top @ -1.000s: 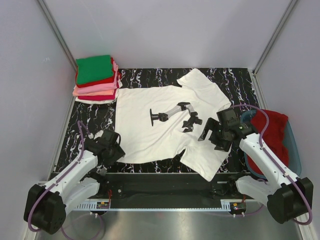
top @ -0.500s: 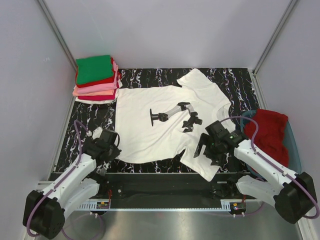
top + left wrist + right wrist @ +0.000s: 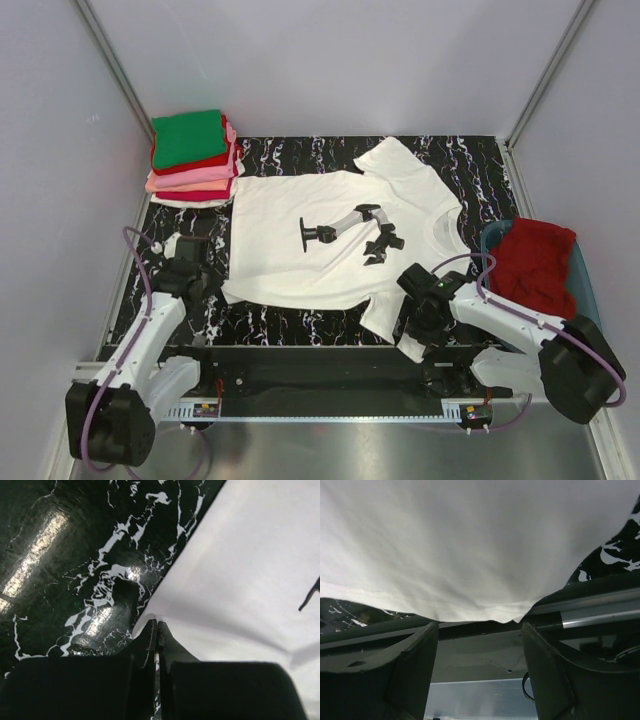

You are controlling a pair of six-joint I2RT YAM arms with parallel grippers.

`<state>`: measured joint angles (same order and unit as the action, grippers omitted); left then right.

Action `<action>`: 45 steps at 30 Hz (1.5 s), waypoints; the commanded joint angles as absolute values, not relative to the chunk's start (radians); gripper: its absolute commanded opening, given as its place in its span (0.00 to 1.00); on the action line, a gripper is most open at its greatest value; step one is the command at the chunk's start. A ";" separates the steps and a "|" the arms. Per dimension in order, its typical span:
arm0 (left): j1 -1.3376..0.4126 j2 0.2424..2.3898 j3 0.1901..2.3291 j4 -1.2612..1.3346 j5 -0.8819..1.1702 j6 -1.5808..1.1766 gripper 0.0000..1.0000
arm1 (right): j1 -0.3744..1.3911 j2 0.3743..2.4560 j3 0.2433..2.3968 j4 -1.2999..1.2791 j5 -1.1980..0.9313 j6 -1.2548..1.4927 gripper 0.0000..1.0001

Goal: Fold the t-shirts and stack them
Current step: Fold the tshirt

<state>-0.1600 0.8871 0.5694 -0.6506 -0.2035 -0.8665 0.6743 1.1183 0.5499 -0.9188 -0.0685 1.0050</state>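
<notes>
A white t-shirt (image 3: 300, 265) with a black chest print lies spread flat on the black marbled table (image 3: 470, 165). My left gripper (image 3: 212, 283) is shut on its near-left hem corner; in the left wrist view the jaws (image 3: 156, 626) pinch the white cloth (image 3: 250, 570) at their tips. My right gripper (image 3: 415, 330) is at the near right sleeve, by the table's front edge. In the right wrist view it (image 3: 479, 626) stands open, with the sleeve hem (image 3: 480, 611) just beyond its fingertips and nothing held.
A stack of folded shirts with a green one (image 3: 188, 137) on top, red and pink below, sits at the back left corner. A blue tub (image 3: 590, 300) at the right holds a red shirt (image 3: 535, 262). Metal rails run along the table's front edge.
My left gripper has shut on the hem corner and moved left, dragging that edge along. My right arm has swung down to the near sleeve, and its jaws have narrowed slightly.
</notes>
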 commanded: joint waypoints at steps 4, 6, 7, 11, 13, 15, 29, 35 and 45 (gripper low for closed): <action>-0.029 1.018 0.644 -0.508 -0.103 -0.736 0.00 | 0.686 1.222 0.594 -0.848 -0.043 0.963 0.76; -0.012 1.087 0.666 -0.488 -0.092 -0.730 0.00 | 0.686 1.247 0.607 -0.850 -0.029 0.962 0.75; 0.000 1.109 0.687 -0.471 -0.084 -0.729 0.00 | 0.686 1.253 0.609 -0.851 -0.025 0.957 0.74; 0.034 1.192 0.738 -0.439 -0.043 -0.736 0.00 | 0.684 1.310 0.649 -0.847 0.023 0.942 0.66; 0.037 1.206 0.753 -0.437 -0.035 -0.739 0.00 | 0.686 1.331 0.664 -0.841 0.044 0.928 0.58; 0.037 1.209 0.767 -0.437 -0.034 -0.739 0.00 | 0.686 1.350 0.680 -0.841 0.069 0.920 0.45; 0.040 1.089 0.729 -0.532 0.039 -0.695 0.00 | 0.686 1.208 0.675 -0.900 0.101 0.934 0.00; 0.038 0.881 0.649 -0.689 0.129 -0.698 0.00 | 0.686 0.979 0.733 -1.066 0.092 1.019 0.00; -0.037 0.645 0.672 -0.983 0.178 -0.738 0.00 | 0.686 0.729 0.890 -1.389 0.112 1.097 0.00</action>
<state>-0.0349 0.6998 0.6483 -0.8570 0.1474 -0.7506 0.6765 0.7845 0.8291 -1.2133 0.0692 1.0363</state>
